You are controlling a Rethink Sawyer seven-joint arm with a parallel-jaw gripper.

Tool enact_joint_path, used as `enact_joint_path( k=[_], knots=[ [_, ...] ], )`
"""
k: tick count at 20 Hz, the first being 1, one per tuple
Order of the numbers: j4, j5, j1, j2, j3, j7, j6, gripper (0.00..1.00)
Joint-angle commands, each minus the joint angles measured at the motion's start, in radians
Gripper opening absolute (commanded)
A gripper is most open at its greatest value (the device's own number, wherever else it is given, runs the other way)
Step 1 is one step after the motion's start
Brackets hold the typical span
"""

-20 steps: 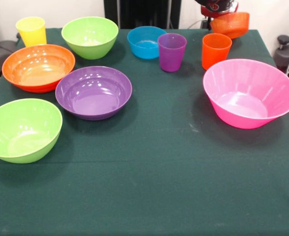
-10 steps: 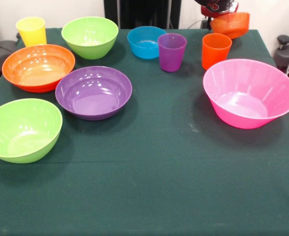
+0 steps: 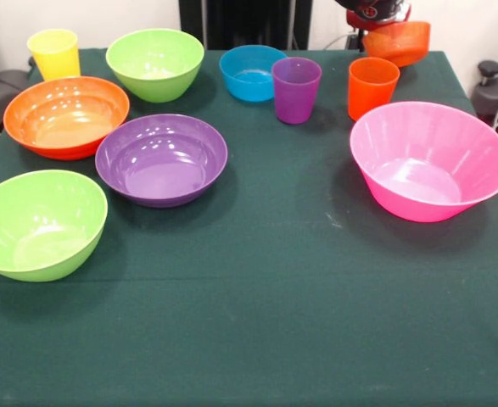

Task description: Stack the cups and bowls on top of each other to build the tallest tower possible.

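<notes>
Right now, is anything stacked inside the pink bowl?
No, the pink bowl is empty; its bare bottom shows, and the orange cup stands apart behind it.

I see even, bright light from above: soft shadows sit close under each bowl on the green tablecloth (image 3: 274, 322). Pale glare patches shine inside the purple bowl (image 3: 161, 159) and the pink bowl (image 3: 429, 159). Focus looks mildly soft throughout, and the table's edges splay toward the frame's lower corners

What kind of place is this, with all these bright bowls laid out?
Probably a robot lab or test room: a table under a green cloth, plastic bowls and cups set out, and a red robot arm at the small orange bowl.
</notes>
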Motion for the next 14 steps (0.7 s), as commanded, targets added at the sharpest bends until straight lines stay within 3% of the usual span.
enact_joint_path(
  k=[1,14],
  knots=[
    [-0.196,-0.045,0.009,0.078,-0.024,0.108,0.009,1.00],
    [-0.192,-0.050,0.014,0.075,-0.020,0.093,0.017,1.00]
  ],
)
